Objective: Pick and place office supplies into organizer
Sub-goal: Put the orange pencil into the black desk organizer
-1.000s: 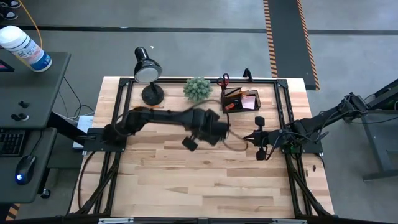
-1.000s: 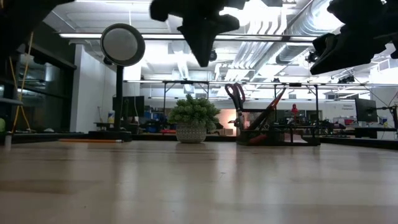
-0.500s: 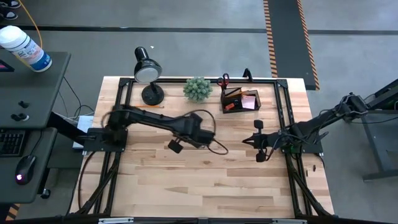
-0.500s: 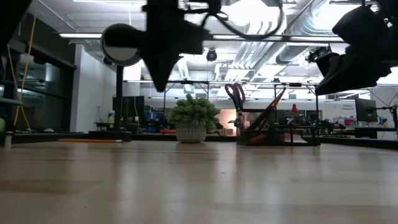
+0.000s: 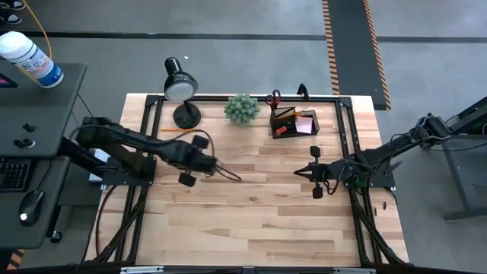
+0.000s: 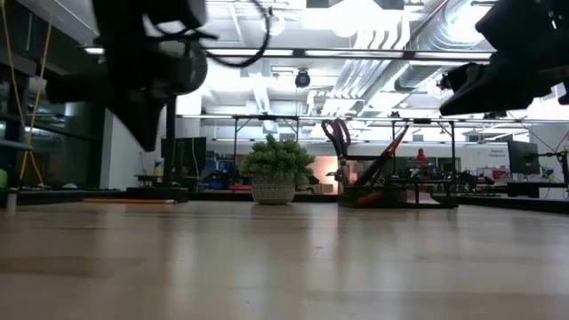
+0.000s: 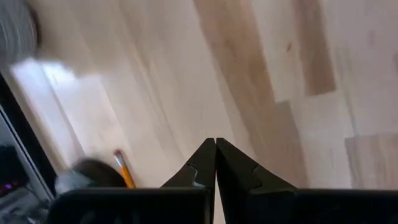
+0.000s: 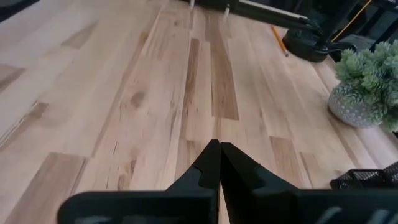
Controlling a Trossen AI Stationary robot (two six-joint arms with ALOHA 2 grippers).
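While both arms are hanging above the bare wooden surface [image 5: 251, 221], the left pincer [image 5: 215, 170] is staying clenched and empty over the left part, and the right pincer [image 5: 298, 171] is waiting clenched and empty over the right part. Farther back, a pencil [image 5: 173, 130] is lying on the wood beside the lamp [image 5: 181, 90]. Along the far edge, the plant [image 5: 241, 108] is sitting just left of the organizer [image 5: 295, 122], which is holding scissors [image 5: 273, 98] and a pink pad [image 5: 304, 124].
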